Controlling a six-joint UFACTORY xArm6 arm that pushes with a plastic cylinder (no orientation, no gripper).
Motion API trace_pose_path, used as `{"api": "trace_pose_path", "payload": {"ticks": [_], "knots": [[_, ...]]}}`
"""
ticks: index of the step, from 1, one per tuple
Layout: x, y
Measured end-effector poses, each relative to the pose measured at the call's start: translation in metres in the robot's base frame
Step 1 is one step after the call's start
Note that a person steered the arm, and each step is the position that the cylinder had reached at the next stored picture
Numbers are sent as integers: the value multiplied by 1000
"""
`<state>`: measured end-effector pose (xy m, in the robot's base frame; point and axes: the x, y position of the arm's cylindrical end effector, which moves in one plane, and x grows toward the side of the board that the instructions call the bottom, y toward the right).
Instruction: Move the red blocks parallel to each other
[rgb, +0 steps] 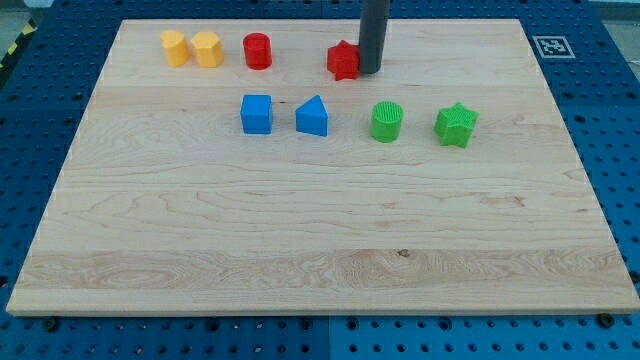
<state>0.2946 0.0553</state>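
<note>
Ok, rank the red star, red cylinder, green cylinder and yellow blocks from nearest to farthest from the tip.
From my tip:
1. Red star, touching it on the view's left.
2. Green cylinder, just below it.
3. Red cylinder, farther left.
4. Yellow blocks, at the far left.

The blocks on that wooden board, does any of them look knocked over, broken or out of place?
Nothing stands out. All eight blocks sit flat and whole on the board in colour pairs. My tip is against the right side of the red star, level with the red cylinder.

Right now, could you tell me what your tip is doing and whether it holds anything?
My tip: no gripper, holding nothing; it sits against the view's right side of the red star block.
</note>
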Motion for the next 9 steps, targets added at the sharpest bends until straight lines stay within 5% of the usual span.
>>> {"api": "trace_pose_path", "payload": {"ticks": [4,6,9], "knots": [[-39,-19],[4,35],[25,-23]]}}
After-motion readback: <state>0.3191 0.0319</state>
